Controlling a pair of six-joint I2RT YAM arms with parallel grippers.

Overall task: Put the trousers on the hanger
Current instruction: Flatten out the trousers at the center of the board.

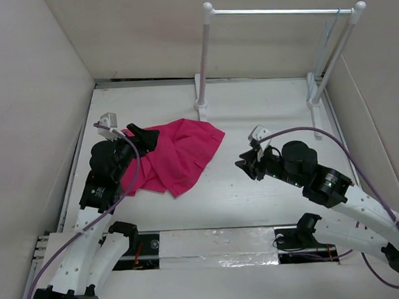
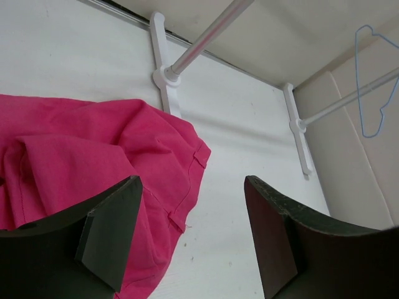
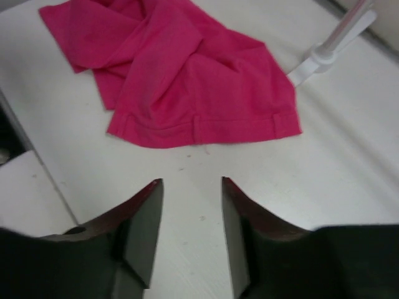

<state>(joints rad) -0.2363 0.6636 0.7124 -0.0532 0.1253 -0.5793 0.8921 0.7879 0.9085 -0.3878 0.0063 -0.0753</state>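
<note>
Currently pre-grasp: left gripper (image 2: 192, 184), right gripper (image 3: 192, 187) jaws released; trousers (image 1: 180, 153) heaped left-centre, hanger (image 2: 360, 87) upper right; next pinch waistband

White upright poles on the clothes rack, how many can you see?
2: one white upright pole stands behind the magenta-pink fabric trousers; the other pole stands far right, beside the wall.

No writing, label, brand, number or sign can be read in any of the three views. The trousers (image 1: 180, 157) show only plain magenta fabric. The rack (image 1: 280, 11) and the table (image 1: 264, 114) are unmarked white. The dark arm housings are too small and blurred to make out any lettering.
</note>
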